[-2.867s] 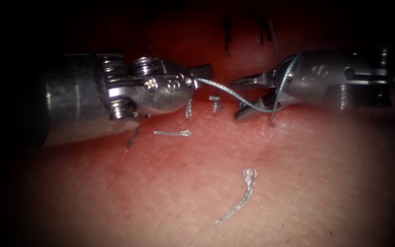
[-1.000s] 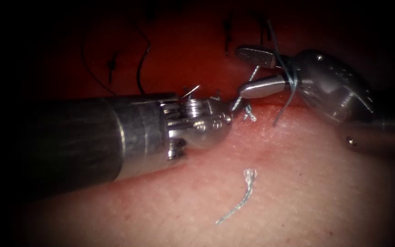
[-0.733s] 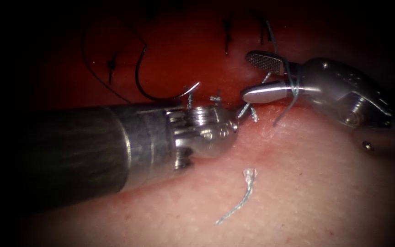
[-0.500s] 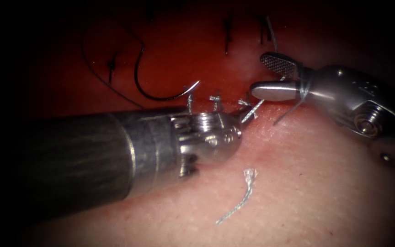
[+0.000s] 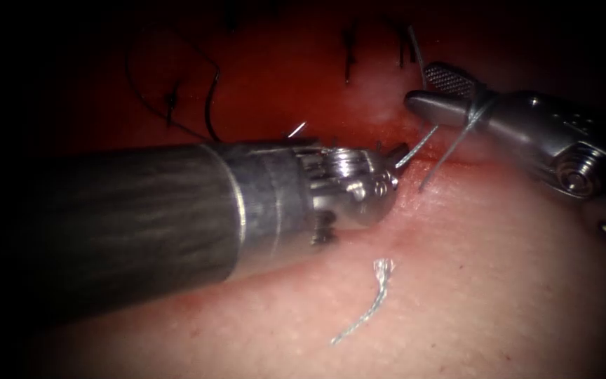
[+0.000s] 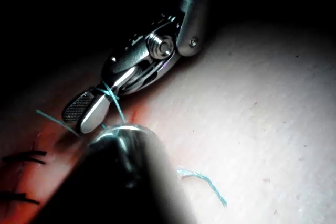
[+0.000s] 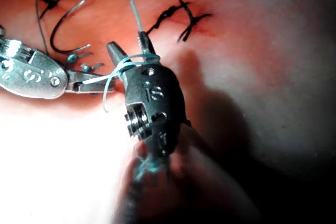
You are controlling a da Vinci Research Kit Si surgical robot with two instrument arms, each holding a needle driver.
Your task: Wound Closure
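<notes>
We have the left arm's steel needle driver [image 5: 400,151] pressed together on the pale blue-grey suture thread [image 5: 415,142], right at the red-stained line of the cut. The right arm's steel needle driver [image 5: 419,85] has its jaws spread. It grips nothing, but a turn of the same thread lies wound around them at their base, as the right wrist view shows too [image 7: 126,40]. The dark curved needle [image 5: 210,112] lies free on the pale pink pork-belly tissue [image 5: 492,281] at the far left, not driven in and in neither tool; part of its curve is hidden behind the left shaft. A frayed cut end of thread [image 5: 369,305] rests on the near tissue, well apart from both tools. We judge this to be knot work, and doing it well means keeping the short span between the tools lightly taut so the turn cannot slide off the spread jaws. We would also avoid dragging on the dark finished stitches [image 5: 348,52] beyond, and keep the left shaft clear of the needle.
</notes>
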